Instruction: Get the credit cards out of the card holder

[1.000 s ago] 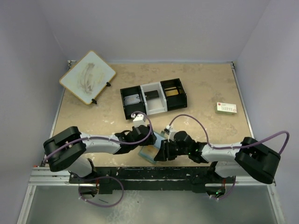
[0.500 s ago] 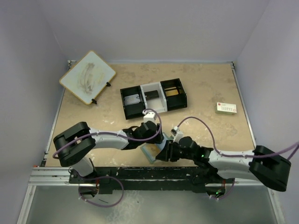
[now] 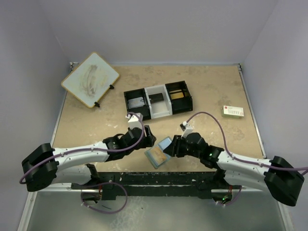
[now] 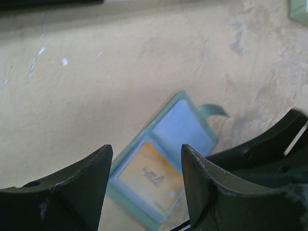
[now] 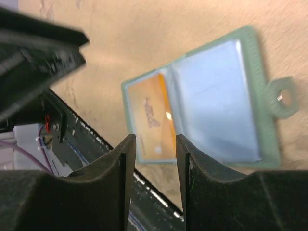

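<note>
Both arms low, reaching inward; L tool (image 3: 148, 137) & R tool (image 3: 170, 148) open, empty, flanking card holder (image 3: 158, 154).

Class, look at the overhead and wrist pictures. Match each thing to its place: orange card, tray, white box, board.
Things:
1. orange card
2. tray
3. white box
4. board

Places:
A. far left corner
B. far right, on its own
C. inside the open holder
D. centre, beyond the holder

Pairs: 1-C, 2-D, 3-B, 4-A
</note>
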Robot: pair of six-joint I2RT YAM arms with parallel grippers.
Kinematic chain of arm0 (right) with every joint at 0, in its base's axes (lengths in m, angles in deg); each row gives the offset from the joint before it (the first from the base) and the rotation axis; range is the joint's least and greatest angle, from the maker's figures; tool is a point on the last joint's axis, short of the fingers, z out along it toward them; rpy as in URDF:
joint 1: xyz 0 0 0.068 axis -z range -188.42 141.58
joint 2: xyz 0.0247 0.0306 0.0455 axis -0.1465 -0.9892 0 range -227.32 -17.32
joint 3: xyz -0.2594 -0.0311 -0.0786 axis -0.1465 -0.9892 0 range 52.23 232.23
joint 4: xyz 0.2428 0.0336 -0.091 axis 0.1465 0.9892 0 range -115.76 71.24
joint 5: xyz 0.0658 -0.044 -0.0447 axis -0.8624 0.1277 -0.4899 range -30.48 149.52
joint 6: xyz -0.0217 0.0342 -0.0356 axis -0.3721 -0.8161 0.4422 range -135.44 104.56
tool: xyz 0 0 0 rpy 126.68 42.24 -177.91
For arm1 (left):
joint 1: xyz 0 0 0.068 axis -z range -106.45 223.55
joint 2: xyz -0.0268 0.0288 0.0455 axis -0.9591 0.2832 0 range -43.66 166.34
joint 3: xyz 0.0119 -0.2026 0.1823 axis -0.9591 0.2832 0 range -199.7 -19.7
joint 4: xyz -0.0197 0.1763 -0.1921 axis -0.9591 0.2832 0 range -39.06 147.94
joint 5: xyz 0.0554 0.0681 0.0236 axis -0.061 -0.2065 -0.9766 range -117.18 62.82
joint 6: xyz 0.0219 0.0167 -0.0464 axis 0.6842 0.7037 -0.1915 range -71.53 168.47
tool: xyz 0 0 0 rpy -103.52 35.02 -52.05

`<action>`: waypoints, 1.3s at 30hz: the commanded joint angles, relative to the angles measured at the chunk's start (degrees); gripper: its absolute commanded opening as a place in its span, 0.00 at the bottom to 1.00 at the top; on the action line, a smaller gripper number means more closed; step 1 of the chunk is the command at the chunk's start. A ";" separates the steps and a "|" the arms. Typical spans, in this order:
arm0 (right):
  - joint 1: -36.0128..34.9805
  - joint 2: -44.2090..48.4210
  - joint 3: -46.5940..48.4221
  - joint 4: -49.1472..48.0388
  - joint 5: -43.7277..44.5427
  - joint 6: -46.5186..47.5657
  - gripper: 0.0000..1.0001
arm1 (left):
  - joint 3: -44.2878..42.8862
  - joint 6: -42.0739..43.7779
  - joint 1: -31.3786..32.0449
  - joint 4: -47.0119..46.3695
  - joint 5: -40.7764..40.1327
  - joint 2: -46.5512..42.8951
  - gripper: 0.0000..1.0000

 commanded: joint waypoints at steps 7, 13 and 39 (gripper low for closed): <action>6.07 -12.90 4.49 -10.64 -13.77 8.99 0.38 | 6.92 -7.53 1.85 -3.04 8.53 -2.84 0.49; 6.46 -16.82 3.30 -12.53 -13.61 8.35 0.36 | 6.35 -8.75 3.80 -4.04 8.28 0.09 0.41; 8.44 -23.20 -2.01 -26.61 -18.55 3.11 0.15 | 5.30 -10.21 8.37 -1.06 3.18 10.10 0.19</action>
